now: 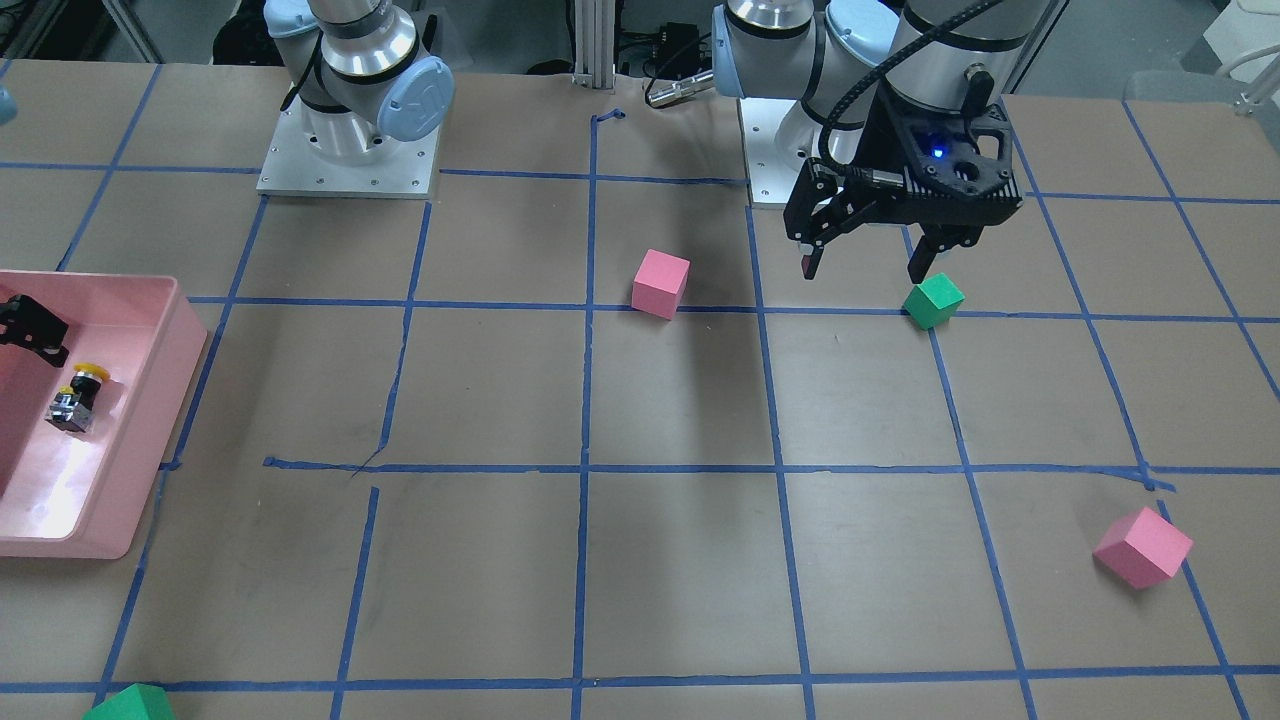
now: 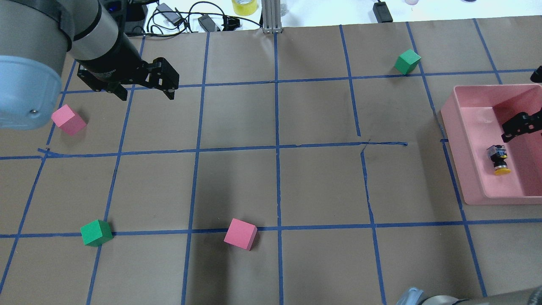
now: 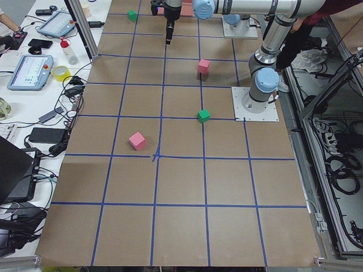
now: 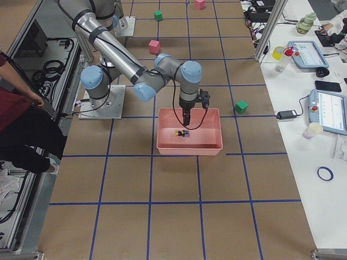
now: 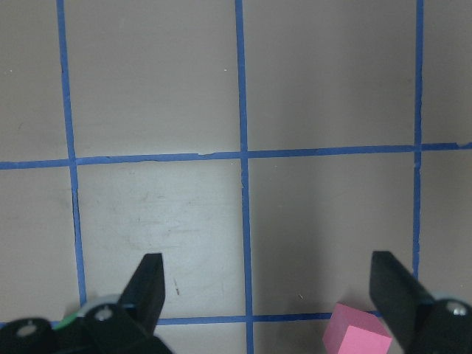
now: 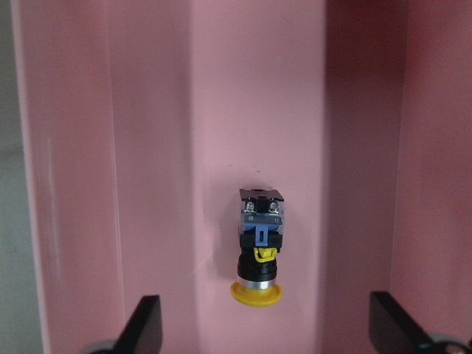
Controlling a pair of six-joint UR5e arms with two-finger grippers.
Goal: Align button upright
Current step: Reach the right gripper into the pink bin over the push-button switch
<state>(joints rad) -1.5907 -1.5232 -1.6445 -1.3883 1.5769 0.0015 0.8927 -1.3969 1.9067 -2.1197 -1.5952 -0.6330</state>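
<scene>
**op_ur5:** Quick rundown, starting from the robot's side of the worktop (image 2: 322,182)?

**gridwatcher:** Closest to the base you've got a pink cube (image 2: 240,234) on a tape line and a green cube (image 2: 96,232) further to the robot's left, well apart from each other. Your left gripper (image 2: 146,96) hangs high over the stretch between them, spread wide. There's just brown paper and blue tape between its fingers. Its wrist cam catches the pink cube by one finger and a sliver of green by the other.

**op_ur5:** And the button?

**gridwatcher:** Further out on the robot's right is the pink tray (image 2: 465,156), and your button (image 2: 499,160) is inside it. It's lying on its side on the tray floor, with the yellow cap pointing back at the robot and the base block pointing away. Your right gripper (image 6: 264,296) hovers over the tray, fingers wide apart. The button lies in line with the gap and neither finger touches it.

Past that, a second pink cube (image 2: 68,120) sits out on the robot's left. Farthest of all is a second green cube (image 2: 407,61), beyond the tray.
</scene>
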